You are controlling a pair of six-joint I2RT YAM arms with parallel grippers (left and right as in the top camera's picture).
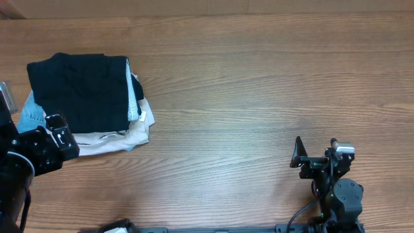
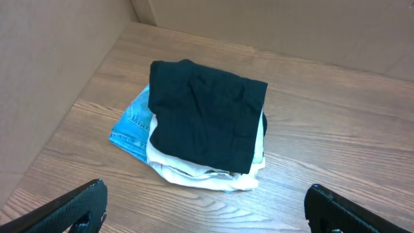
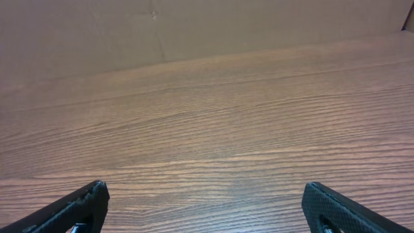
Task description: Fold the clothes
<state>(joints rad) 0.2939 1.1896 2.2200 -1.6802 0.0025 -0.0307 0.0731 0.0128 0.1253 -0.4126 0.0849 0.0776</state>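
A stack of folded clothes sits at the table's left. A black garment [image 1: 81, 90] lies on top, over a cream one [image 1: 113, 139] and light blue jeans [image 1: 31, 116]. In the left wrist view the black garment [image 2: 204, 116] lies on the cream one [image 2: 200, 175] and the jeans [image 2: 132, 126]. My left gripper [image 1: 55, 139] is open and empty, high above the table near the stack's near left corner [image 2: 207, 210]. My right gripper [image 1: 315, 155] is open and empty over bare wood [image 3: 206, 207] at the near right, far from the clothes.
The wooden table [image 1: 259, 84] stretches from the stack to the right edge. A cardboard wall [image 2: 52, 77] stands along the left side and another [image 3: 194, 26] behind the table. A grey object [image 1: 6, 96] pokes in at the left edge.
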